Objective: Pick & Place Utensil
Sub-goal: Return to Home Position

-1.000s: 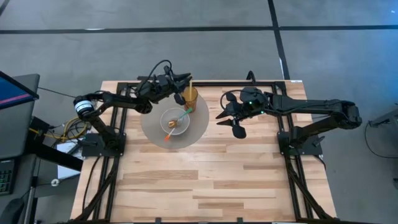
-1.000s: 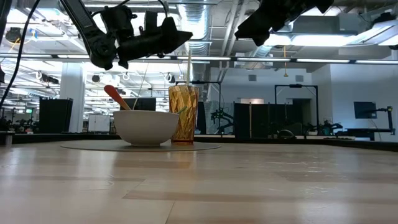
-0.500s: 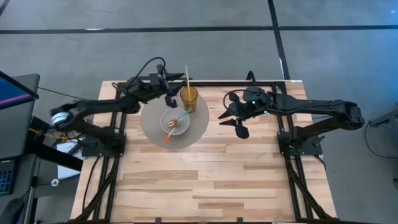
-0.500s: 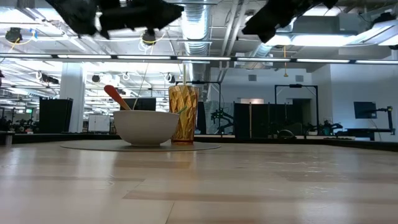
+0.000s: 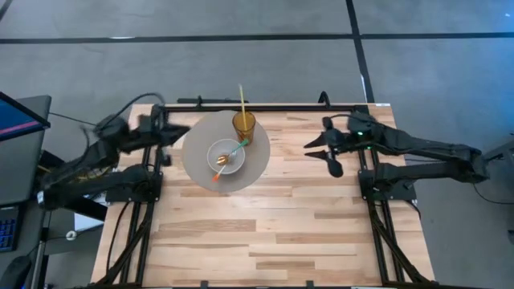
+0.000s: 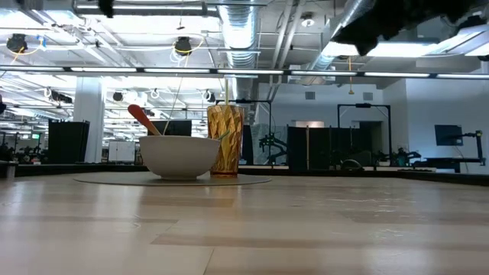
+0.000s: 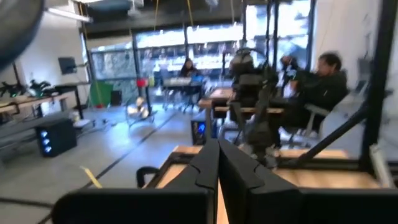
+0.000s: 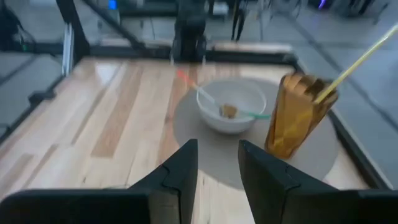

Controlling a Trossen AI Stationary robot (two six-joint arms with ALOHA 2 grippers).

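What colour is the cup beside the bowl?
Translucent amber-orange cup, holding a pale yellow straw; shows best in the right wrist view.

The left arm (image 5: 88,164) is held folded high along the left side, blurred in the high view; its left gripper (image 5: 178,131) points toward the right, fingers (image 7: 208,168) pressed together with no gap; the right arm (image 5: 426,152) reaches in from the right, nearly straight; the right gripper (image 5: 324,154) hangs aloft, its fingers (image 8: 180,171) spread apart.
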